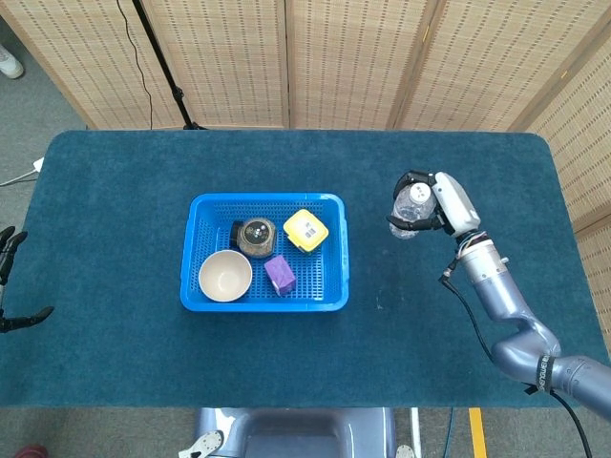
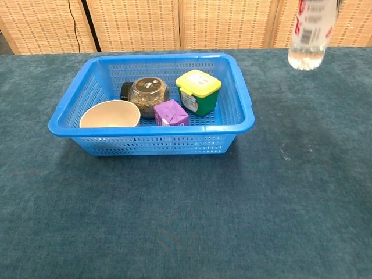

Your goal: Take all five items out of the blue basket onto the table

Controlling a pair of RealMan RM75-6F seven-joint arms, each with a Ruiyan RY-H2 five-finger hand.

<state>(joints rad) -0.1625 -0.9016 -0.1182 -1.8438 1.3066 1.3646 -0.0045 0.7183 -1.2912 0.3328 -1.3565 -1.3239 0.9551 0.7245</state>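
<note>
My right hand (image 1: 431, 203) grips a clear water bottle (image 1: 410, 204) and holds it in the air over the table, right of the blue basket (image 1: 336, 250). In the chest view only the bottle's lower part (image 2: 309, 36) shows at the top right; the hand is out of frame there. Inside the basket (image 2: 244, 119) lie a cream bowl (image 1: 225, 276), a round jar with a black lid (image 1: 256, 236), a small purple box (image 1: 281, 274) and a green tub with a yellow lid (image 1: 306, 230). My left hand (image 1: 10, 277) is a dark shape at the far left edge, off the table.
The dark blue cloth covers the whole table (image 1: 458, 334). Wicker screens (image 1: 334, 57) stand behind it, with a black stand (image 1: 162, 67) at the back left.
</note>
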